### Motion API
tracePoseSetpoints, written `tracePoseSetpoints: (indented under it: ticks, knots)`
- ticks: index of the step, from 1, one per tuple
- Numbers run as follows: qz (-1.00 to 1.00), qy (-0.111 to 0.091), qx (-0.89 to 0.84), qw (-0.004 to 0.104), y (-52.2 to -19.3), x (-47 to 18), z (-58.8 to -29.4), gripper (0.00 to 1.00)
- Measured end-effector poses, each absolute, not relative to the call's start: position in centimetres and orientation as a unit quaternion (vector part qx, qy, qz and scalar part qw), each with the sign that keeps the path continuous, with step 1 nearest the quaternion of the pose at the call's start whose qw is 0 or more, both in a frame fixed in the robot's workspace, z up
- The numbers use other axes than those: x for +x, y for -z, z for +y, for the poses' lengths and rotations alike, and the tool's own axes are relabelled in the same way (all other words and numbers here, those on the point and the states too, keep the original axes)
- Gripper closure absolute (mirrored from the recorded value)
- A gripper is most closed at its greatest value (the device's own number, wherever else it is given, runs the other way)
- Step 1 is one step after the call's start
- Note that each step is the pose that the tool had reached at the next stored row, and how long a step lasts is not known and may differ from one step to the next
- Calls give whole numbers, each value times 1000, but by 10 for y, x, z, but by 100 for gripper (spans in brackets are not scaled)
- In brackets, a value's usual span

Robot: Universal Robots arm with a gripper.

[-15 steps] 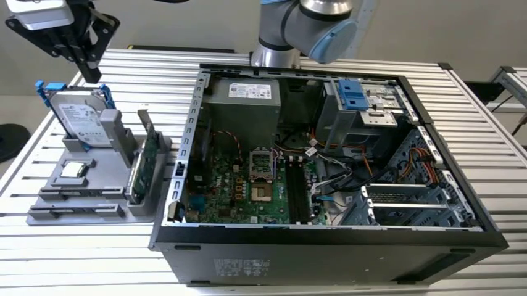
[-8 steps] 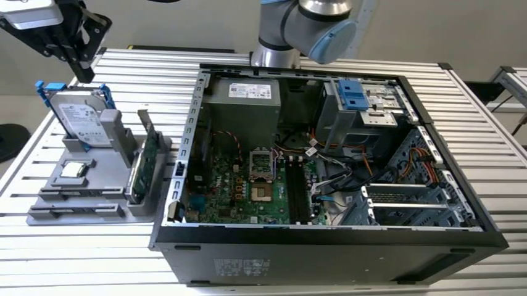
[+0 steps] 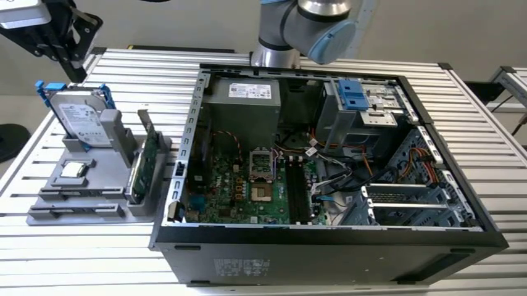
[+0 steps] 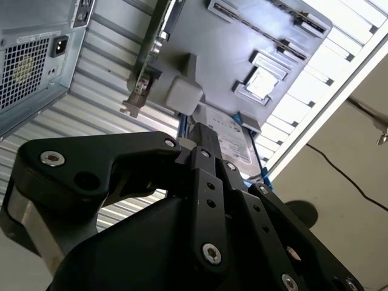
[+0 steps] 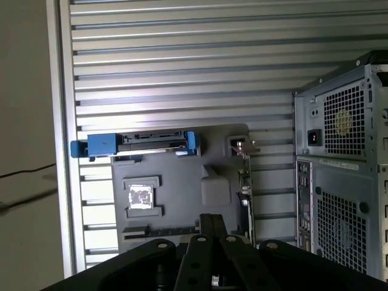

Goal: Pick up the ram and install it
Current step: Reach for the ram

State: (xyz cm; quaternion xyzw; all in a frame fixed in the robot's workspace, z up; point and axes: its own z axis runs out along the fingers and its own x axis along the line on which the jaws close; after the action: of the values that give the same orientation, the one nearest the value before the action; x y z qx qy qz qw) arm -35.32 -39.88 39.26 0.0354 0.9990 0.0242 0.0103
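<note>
My black gripper [image 3: 76,73] hangs high above the table at the exterior view's left, over the back of a grey parts holder [image 3: 91,185]. Its fingers [image 4: 203,136] press together with nothing seen between them, and the pair reads as shut in both wrist views [image 5: 212,219]. A thin dark strip that looks like the ram [image 5: 163,230] lies flat in a slot of the holder, on the near side of the square chip [image 5: 141,197]. The open computer case [image 3: 329,154] lies to the exterior view's right, its green motherboard [image 3: 247,185] exposed.
On the holder stand a silver hard drive with blue rails [image 3: 81,117] and an upright green expansion card [image 3: 142,172]. The arm's base [image 3: 305,24] rises behind the case. Cables [image 3: 329,179] and a drive cage [image 3: 362,105] crowd the case. The slatted table edge [image 5: 60,151] is close.
</note>
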Motion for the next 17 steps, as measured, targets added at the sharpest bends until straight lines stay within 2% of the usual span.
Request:
tracePoseSetpoints:
  ticks: [17]
  knots:
    - [999,-24,31,10,-392,-374,-399,100]
